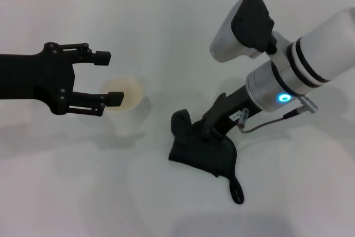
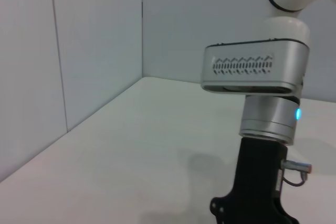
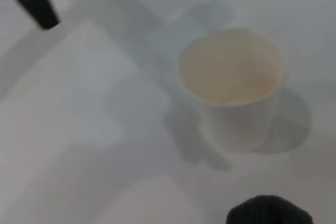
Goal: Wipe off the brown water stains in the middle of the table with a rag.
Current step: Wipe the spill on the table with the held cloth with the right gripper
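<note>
The right gripper (image 1: 206,131) presses the rag (image 1: 202,151) on mid-desk (image 1: 83,192) — jaws hidden, stain unseen, wiping seemingly underway — left gripper (image 1: 108,79) spread.

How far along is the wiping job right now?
No brown stain shows on the table. The right end effector presses the rag down mid-table; whether stain remains beneath it is hidden. The left end effector hovers open over the white cup.
</note>
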Action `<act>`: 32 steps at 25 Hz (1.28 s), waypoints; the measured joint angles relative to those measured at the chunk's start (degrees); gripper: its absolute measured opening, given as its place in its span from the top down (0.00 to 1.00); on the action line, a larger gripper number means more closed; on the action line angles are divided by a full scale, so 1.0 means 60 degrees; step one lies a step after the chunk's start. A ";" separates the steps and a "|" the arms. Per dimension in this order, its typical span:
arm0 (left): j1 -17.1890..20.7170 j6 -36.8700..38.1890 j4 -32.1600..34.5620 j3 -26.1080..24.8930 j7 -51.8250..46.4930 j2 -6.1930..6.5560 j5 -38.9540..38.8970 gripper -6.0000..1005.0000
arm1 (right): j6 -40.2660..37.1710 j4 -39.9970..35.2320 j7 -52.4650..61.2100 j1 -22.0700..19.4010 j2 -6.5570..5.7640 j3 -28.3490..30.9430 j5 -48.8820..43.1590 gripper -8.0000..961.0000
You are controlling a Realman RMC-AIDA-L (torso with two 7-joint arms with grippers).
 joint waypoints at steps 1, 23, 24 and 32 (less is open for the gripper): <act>0.0001 0.0000 0.0002 -0.0001 0.0003 0.0001 -0.0005 0.14 | 0.0002 0.0002 0.0001 -0.0001 0.0000 -0.0007 -0.0006 0.93; -0.0010 -0.0029 -0.0008 -0.0016 0.0012 -0.0096 -0.0011 0.14 | 0.1462 0.0391 -0.0013 0.0245 -0.0031 -0.0152 -0.0325 0.93; -0.0004 -0.0030 -0.0008 -0.0020 0.0012 -0.0103 -0.0011 0.14 | 0.1574 0.0521 -0.0010 0.0287 -0.0032 -0.0146 -0.0381 0.93; 0.0024 -0.0098 -0.0008 -0.0027 0.0012 -0.0117 0.0011 0.14 | 0.2280 0.1130 0.0003 0.0457 -0.0039 -0.0133 -0.0538 0.93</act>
